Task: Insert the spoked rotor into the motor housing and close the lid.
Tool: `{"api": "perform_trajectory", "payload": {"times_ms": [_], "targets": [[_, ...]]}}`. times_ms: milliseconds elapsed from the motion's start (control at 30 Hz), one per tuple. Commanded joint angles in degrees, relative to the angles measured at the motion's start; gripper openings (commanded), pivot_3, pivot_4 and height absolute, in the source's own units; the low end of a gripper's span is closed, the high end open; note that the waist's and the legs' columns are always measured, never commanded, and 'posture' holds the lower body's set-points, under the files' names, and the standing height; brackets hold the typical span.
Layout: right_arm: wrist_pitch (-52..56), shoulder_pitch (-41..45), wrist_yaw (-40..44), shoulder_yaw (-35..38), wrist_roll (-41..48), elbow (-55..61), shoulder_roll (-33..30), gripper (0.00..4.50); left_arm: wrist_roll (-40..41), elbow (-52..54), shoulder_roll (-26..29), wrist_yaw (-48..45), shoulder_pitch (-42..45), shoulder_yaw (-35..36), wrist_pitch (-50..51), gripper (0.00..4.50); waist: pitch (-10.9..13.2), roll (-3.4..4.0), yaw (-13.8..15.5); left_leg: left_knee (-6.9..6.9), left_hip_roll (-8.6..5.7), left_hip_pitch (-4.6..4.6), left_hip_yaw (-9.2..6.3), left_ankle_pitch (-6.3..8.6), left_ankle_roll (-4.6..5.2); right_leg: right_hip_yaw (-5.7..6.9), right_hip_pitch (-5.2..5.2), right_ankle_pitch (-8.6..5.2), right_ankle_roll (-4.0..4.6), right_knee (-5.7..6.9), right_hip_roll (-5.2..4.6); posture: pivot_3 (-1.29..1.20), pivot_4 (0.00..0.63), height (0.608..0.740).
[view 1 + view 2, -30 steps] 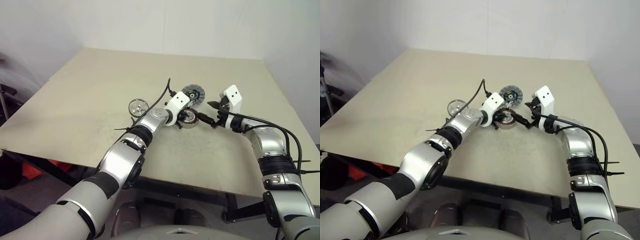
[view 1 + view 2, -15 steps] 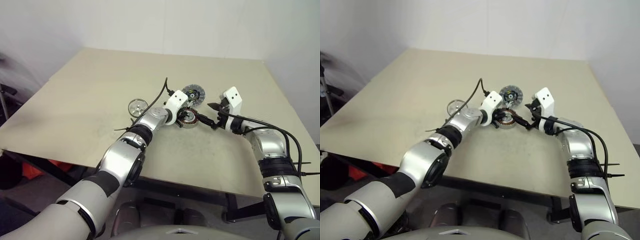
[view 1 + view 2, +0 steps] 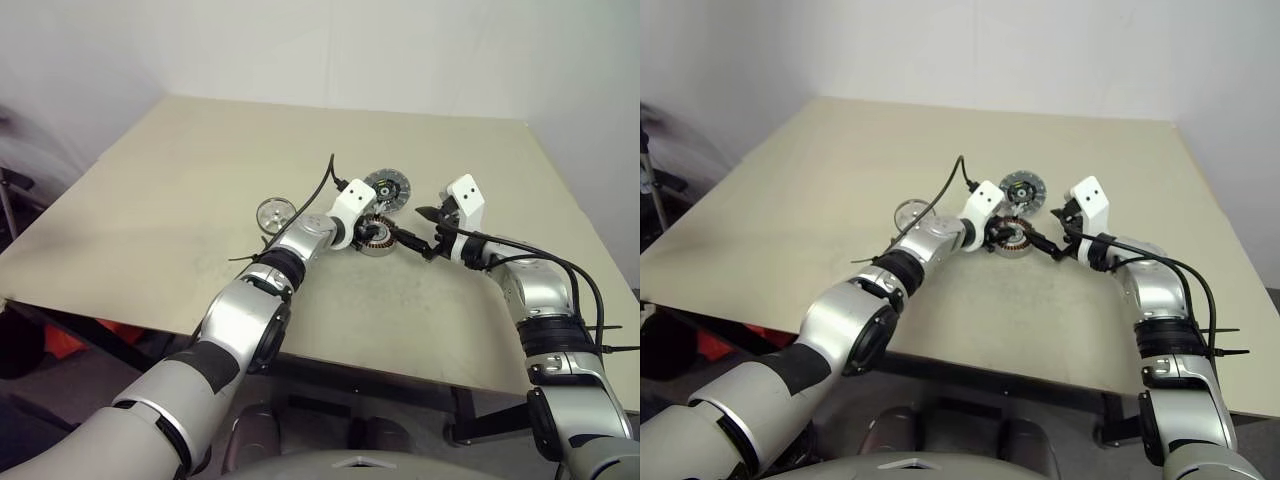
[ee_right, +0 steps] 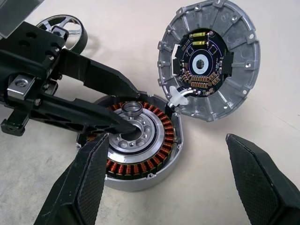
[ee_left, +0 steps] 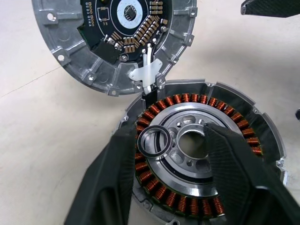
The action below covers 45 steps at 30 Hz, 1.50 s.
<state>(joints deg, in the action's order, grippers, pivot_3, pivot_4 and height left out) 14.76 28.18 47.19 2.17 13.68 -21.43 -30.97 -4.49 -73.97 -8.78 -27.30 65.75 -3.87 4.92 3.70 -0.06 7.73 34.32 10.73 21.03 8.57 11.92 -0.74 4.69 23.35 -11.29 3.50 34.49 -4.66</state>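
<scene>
Left gripper (image 5: 171, 154) stood parted over motor housing (image 4: 136, 140) at frame centre, a loose ring (image 5: 154, 142) between its fingers. Right gripper (image 4: 168, 180) stood wide apart. Spoked rotor (image 3: 275, 213) lay left of centre; that ring could obstruct its seating.

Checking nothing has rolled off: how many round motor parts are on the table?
4: the spoked rotor at left, the motor housing mid-table, the lid touching its far edge, and a small loose ring lying inside the housing.

both arms reach toward twelve o'clock; left gripper (image 5: 180, 150) fingers parted, right gripper (image 4: 180, 183) at its three o'clock, jaws wide.
</scene>
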Motion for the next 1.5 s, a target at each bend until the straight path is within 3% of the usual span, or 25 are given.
{"api": "perform_trajectory", "payload": {"times_ms": [33, 233, 367, 633, 867, 933, 967, 1500], "targets": [[-1.04, 0.62, 0.07, 2.10, 1.28, 2.67, -0.39, 4.50, 1.52, 1.99, -2.52, -0.84, 3.23, 1.32, -0.73, 2.34, 0.00, 0.00, 0.00, 0.00, 0.00, 0.00, 0.00, 0.00, 0.00, 0.00, 0.00, 0.00, 0.00, 0.00, 0.00, 0.00, 0.000, 0.740], [-1.20, 0.69, 0.25, 1.94, 1.39, 2.29, 0.01, 4.50, 5.18, 8.37, 1.45, -5.99, 1.68, 3.64, 1.29, 2.34, 0.00, 0.00, 0.03, 0.00, 0.00, 0.00, 0.01, 0.00, 0.00, 0.00, 0.00, 0.00, 0.00, -0.01, -0.01, 0.00, 0.000, 0.740], [0.04, 1.19, -0.19, 1.37, 2.06, 4.16, 1.66, 4.50, 7.40, 18.59, 4.82, -8.51, -2.92, 4.19, 5.91, 2.34, 0.01, 0.01, -0.34, -0.04, 0.04, 0.01, 0.00, 0.00, 0.01, 0.00, 0.00, 0.00, 0.01, 0.02, -0.01, 0.00, 0.000, 0.740], [6.59, 3.27, -5.14, -2.14, 1.68, 11.56, 9.15, 4.50, 8.43, 51.63, 16.35, -7.36, -24.10, 3.81, 20.16, 2.34, 0.06, 0.18, -0.92, -0.20, 0.16, -0.07, 0.00, -0.01, -0.03, -0.02, 0.08, -0.07, 0.11, 0.11, 0.02, 0.00, 0.000, 0.740], [6.44, 7.92, -9.06, -2.88, -0.82, 5.29, 12.10, 4.50, 12.28, 72.41, 22.30, -3.19, -37.97, 7.95, 31.81, 2.34, 0.16, 0.24, -0.62, -0.13, 0.10, 0.12, 0.05, 0.06, -0.36, -0.06, 0.35, -0.06, 0.11, 0.17, 0.01, 0.00, 0.000, 0.740], [5.57, 9.46, -9.84, -3.08, -1.92, 2.30, 12.23, 3.91, 13.30, 76.80, 22.19, -1.97, -40.38, 8.29, 34.28, 2.37, 0.16, 0.24, -0.71, -0.13, 0.09, 0.02, 0.06, 0.04, -0.40, -0.08, 0.25, -0.06, 0.11, 0.16, 0.01, 0.00, 0.000, 0.740], [5.17, 10.05, -9.99, -3.25, -2.39, 1.26, 12.21, 3.61, 13.64, 78.63, 22.13, -1.52, -41.38, 8.16, 35.19, 2.37, 0.16, 0.24, -0.79, -0.14, 0.09, -0.04, 0.06, 0.04, -0.42, -0.08, 0.21, -0.07, 0.11, 0.16, 0.01, 0.00, 0.000, 0.740], [11.40, 11.55, -8.64, -7.51, -8.22, 0.11, 8.13, 3.61, 16.81, 83.31, 21.53, 3.82, -43.16, 7.89, 37.74, 2.37, 0.19, 0.28, -2.43, -0.16, 0.14, -0.01, 0.06, 0.00, -0.48, -0.08, 0.22, -0.07, 0.10, 0.18, 0.15, 0.00, 0.000, 0.740]]}}
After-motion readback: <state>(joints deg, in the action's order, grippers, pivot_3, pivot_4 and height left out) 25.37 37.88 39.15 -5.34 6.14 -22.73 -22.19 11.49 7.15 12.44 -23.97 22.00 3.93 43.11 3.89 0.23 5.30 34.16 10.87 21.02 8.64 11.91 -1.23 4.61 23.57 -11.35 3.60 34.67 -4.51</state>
